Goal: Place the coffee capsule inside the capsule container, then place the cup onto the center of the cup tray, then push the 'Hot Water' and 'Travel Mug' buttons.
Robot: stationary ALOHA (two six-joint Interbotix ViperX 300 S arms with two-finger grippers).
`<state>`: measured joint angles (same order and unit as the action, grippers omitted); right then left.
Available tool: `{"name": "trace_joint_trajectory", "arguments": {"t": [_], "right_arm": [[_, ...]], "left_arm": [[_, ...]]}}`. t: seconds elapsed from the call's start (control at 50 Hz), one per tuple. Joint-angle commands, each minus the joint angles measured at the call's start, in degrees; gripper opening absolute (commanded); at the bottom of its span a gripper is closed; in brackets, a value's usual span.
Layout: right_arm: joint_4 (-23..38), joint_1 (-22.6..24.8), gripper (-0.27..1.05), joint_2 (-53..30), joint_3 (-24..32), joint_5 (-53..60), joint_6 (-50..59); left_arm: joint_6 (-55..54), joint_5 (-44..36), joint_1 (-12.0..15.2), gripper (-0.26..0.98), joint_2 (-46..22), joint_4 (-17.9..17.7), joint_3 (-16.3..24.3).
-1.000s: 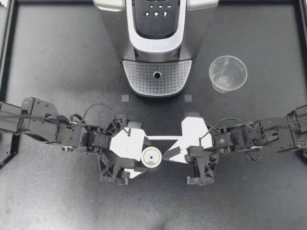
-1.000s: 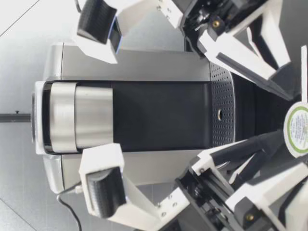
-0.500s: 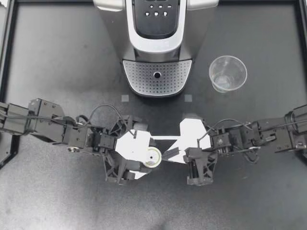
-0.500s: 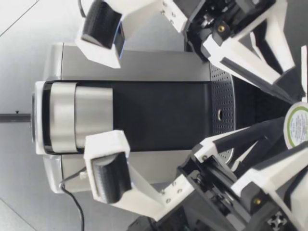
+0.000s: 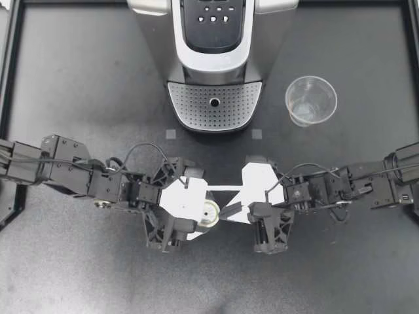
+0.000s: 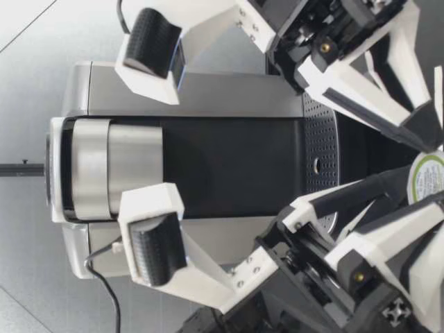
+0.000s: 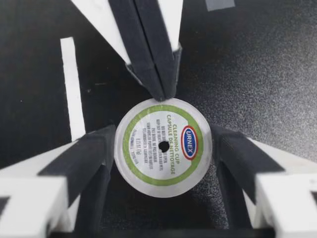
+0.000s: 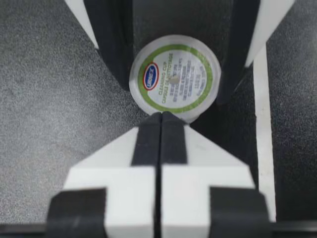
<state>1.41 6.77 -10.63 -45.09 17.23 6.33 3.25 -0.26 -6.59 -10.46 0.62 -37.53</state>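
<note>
The coffee capsule, white-lidded with a green ring, stands on the table in front of the coffee machine. My left gripper has its dark pads against two opposite sides of the capsule. My right gripper is shut, its joined tips touching the capsule's rim from the other side. In the low view the capsule shows between both grippers' fingers. The clear plastic cup stands upright beside the perforated cup tray, which holds nothing. The buttons sit on the machine's top panel.
A raised black border frames the dark table. Two small grey squares mark the mat in front of the tray. A white tape strip lies on the mat beside the capsule. Both arms meet low at the table's middle.
My left gripper slid toward the capsule and narrowed its fingers until they met the capsule's sides. The right gripper edged slightly left, staying shut against the rim.
</note>
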Motion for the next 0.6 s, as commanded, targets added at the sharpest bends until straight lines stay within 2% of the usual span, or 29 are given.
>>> {"name": "trace_joint_trajectory", "arguments": {"t": [0.0, 0.14, 0.28, 0.4, 0.58], "right_arm": [[-0.1, 0.3, 0.01, 2.7, 0.7, -0.2, 0.0], [-1.5, -0.4, 0.01, 6.9, -1.0, -0.2, 1.2], [-2.5, -3.2, 0.01, 13.3, -3.6, 1.9, 2.7], [-2.6, -6.7, 0.01, 18.3, -6.0, 8.5, 3.9], [-2.6, -13.0, 0.01, 21.5, -8.0, 16.8, 5.4]], "left_arm": [[-0.2, 0.2, 0.0, 0.39, 1.6, 0.1, 1.1], [-0.2, 0.7, 0.0, 0.38, 2.3, 0.0, 0.8], [-0.4, 0.8, 0.0, 0.38, 4.4, 0.0, -0.2], [-0.8, 0.6, 0.0, 0.38, 6.2, -0.1, -1.1], [-0.9, 0.5, 0.0, 0.38, 7.8, -0.3, -1.7]]}}
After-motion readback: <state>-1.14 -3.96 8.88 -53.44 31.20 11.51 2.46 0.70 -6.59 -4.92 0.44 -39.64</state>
